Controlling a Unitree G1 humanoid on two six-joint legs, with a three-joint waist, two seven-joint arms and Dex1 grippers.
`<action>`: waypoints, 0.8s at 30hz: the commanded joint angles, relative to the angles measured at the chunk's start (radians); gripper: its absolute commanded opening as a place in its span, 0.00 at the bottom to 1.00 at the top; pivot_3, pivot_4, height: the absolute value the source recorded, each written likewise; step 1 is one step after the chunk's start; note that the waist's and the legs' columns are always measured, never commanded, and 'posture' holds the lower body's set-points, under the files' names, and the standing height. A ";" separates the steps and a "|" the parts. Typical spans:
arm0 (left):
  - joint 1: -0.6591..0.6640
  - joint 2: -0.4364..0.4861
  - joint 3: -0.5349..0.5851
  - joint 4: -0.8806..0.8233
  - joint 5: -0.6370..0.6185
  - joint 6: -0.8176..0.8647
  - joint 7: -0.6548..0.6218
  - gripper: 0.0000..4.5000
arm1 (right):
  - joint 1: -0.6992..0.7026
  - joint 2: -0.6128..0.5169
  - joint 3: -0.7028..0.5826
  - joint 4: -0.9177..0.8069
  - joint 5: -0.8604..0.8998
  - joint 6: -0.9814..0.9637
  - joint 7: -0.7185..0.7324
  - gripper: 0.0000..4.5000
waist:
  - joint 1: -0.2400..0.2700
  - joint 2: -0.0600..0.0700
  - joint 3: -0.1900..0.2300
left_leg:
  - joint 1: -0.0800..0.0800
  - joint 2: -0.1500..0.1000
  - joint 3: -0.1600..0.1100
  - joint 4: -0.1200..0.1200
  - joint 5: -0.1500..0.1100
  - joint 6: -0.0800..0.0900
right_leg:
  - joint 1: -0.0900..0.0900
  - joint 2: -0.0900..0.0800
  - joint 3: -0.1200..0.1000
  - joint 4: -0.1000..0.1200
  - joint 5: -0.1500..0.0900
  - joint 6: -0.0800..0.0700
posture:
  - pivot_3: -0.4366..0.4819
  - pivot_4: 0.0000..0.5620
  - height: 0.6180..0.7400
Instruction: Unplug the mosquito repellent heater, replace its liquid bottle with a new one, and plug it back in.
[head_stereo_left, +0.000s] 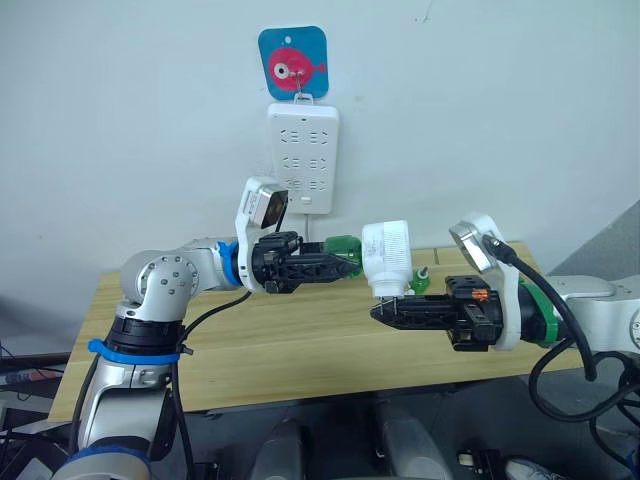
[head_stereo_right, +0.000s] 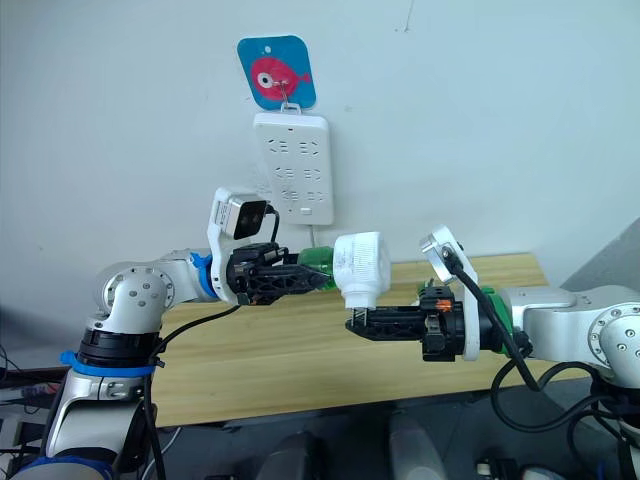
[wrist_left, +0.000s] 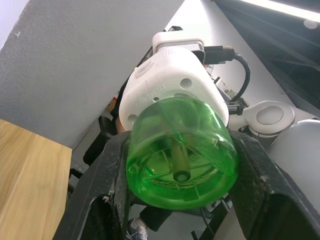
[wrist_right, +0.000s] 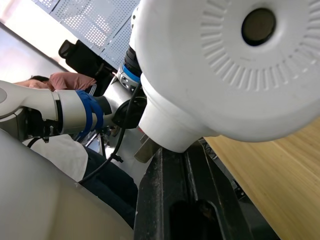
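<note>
The left claw (head_stereo_left: 345, 266) grips the green bottle (head_stereo_left: 343, 247), still joined to the heater (head_stereo_left: 388, 257). The right claw (head_stereo_left: 380, 312) is shut on nothing beside the heater's plug, below the power strip (head_stereo_left: 302, 156).

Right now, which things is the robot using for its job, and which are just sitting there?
For the job:
mosquito repellent heater, held up by the left gripper through the green bottle
green liquid bottle, gripped by the left gripper
white power strip on the wall
second green bottle on the table

Just there:
fish picture hook
wooden table
</note>
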 joint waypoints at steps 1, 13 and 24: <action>0.011 0.006 -0.039 -0.031 0.047 0.014 0.036 0.49 | -0.044 0.004 -0.035 -0.024 0.074 -0.067 0.018 0.00 | 0.000 0.000 0.000 | 0.000 0.000 0.000 0.000 0.000 0.000 | 0.000 0.000 0.000 0.000 0.000 0.000 | 0.27 0.25 0.92; -0.012 -0.018 -0.008 -0.046 0.058 -0.010 0.065 0.49 | 0.123 -0.147 -0.074 -0.015 -0.332 0.000 0.242 0.20 | 0.005 0.000 0.000 | 0.000 0.000 0.000 0.000 0.000 0.000 | 0.000 0.000 0.000 0.000 0.000 0.000 | 0.27 0.24 0.92; 0.068 -0.037 -0.050 -0.155 0.238 -0.284 0.030 0.49 | 0.276 -0.314 -0.174 0.062 -0.735 -0.108 0.595 1.00 | 0.008 0.001 -0.001 | 0.001 0.000 0.002 0.000 0.000 0.000 | 0.000 0.000 0.001 0.000 0.000 0.000 | 0.27 0.23 0.92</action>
